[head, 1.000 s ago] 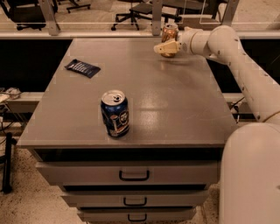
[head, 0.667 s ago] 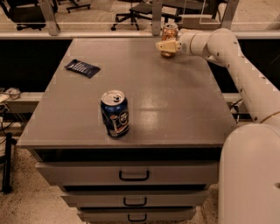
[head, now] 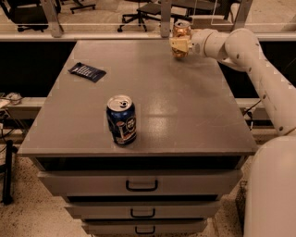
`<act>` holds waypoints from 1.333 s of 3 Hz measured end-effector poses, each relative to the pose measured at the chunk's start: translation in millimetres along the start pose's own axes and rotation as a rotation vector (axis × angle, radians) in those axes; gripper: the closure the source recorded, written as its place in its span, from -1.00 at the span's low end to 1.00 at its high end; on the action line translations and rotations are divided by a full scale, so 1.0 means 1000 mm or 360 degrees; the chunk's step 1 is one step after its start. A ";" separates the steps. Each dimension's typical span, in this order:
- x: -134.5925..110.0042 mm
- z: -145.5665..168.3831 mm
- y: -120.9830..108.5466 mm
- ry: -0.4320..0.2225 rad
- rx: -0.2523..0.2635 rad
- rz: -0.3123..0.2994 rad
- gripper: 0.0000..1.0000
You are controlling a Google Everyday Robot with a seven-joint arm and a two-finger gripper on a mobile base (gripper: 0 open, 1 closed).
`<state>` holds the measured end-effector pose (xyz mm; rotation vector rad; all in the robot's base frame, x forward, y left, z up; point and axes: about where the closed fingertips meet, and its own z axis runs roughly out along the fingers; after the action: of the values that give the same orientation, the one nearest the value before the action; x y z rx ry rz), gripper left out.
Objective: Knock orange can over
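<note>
The orange can (head: 181, 28) is held just above the far right back edge of the grey table (head: 185, 106); its shiny orange-gold top part shows and it looks upright. My gripper (head: 179, 46) is right in front of the can, around its middle, and hides that part. The white arm (head: 249, 60) reaches in from the right along the table's right side.
A dark blue can (head: 121, 119) stands upright near the table's front left. A flat dark blue packet (head: 87, 71) lies at the left back. Drawers (head: 141, 185) sit under the tabletop. Office chairs (head: 143, 11) and a rail stand behind the table.
My gripper has moved a little further back and up against the orange can. The can has been lifted a little. The blue can and packet have not moved.
</note>
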<state>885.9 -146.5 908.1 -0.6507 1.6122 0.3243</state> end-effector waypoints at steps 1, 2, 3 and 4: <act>-0.023 -0.024 0.025 -0.0006 -0.0130 -0.0066 0.90; -0.051 -0.051 0.040 0.0080 -0.0295 -0.0245 1.00; -0.073 -0.073 0.029 0.0182 -0.0357 -0.0426 1.00; -0.084 -0.082 0.041 0.0301 -0.0497 -0.0583 1.00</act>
<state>798.5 -141.0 996.4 -1.2279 1.5943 0.2494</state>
